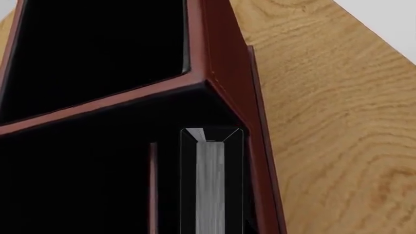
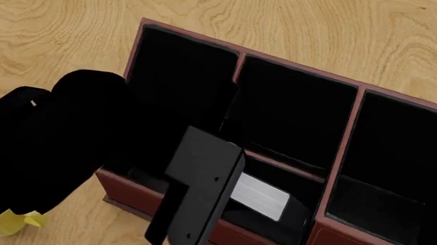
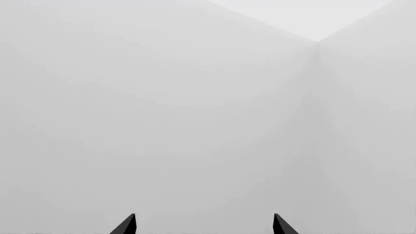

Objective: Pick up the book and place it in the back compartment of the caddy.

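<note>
The dark red-brown caddy (image 2: 341, 151) fills the head view. My left gripper (image 2: 232, 190) reaches down into the smallest cell, the front compartment (image 2: 303, 209), and is shut on the black book (image 2: 261, 197), whose white page edges show. In the left wrist view the book (image 1: 209, 185) stands between the low divider (image 1: 153, 190) and the caddy's outer wall (image 1: 263, 185), below the rim. Whether it touches the floor is hidden. My right gripper (image 3: 202, 224) is open, holds nothing and faces a plain pale wall.
The caddy rests on a wooden tabletop (image 2: 309, 16). A bit of the yellow-and-white mug (image 2: 11, 222) shows at the left, mostly hidden behind my left arm (image 2: 51, 139). The larger middle cell (image 2: 291, 109) and both side cells hold nothing that I can see.
</note>
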